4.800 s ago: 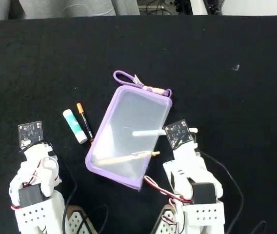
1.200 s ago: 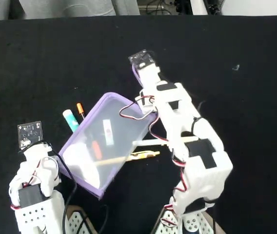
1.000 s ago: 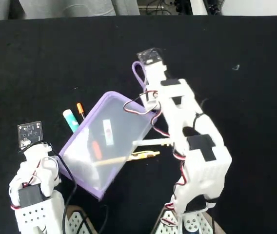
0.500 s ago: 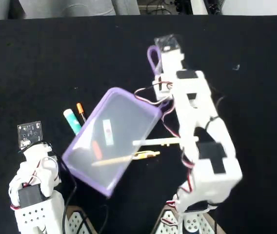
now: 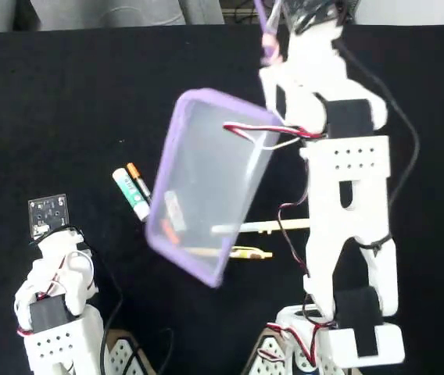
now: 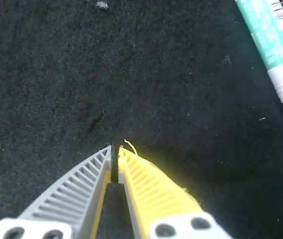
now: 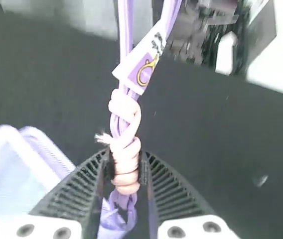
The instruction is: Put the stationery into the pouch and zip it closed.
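Right arm (image 5: pixel 339 156) is stretched far up over the black desk (image 5: pixel 58 94). The right jaws are clenched on the pink-wrapped knot (image 7: pixel 125 149) of the purple cord (image 7: pixel 125 30), with a small tag (image 7: pixel 149 52) just above the knot. The pouch (image 5: pixel 210 183), with clear face and purple edging, hangs tilted from that cord, with its top corner near the jaws and its low end toward the near side of the desk; cannot tell if the low end touches the desk. Small white and orange bits (image 5: pixel 169 221) lie on the desk behind the low end, seen through the clear face. Glue stick (image 5: pixel 130 194) and orange-capped pen (image 5: pixel 137 180) lie side by side on the desk just beside the pouch's low corner. A pale thin pen (image 5: pixel 273 226) and a yellowish one (image 5: pixel 249 253) lie on the desk, both poking out from behind the pouch toward the right arm. Left arm (image 5: pixel 54 293) is folded at the near left corner, well apart from the pouch. The left jaws are pressed together on nothing, tips over bare desk, with the glue stick off to one side in the left wrist view.
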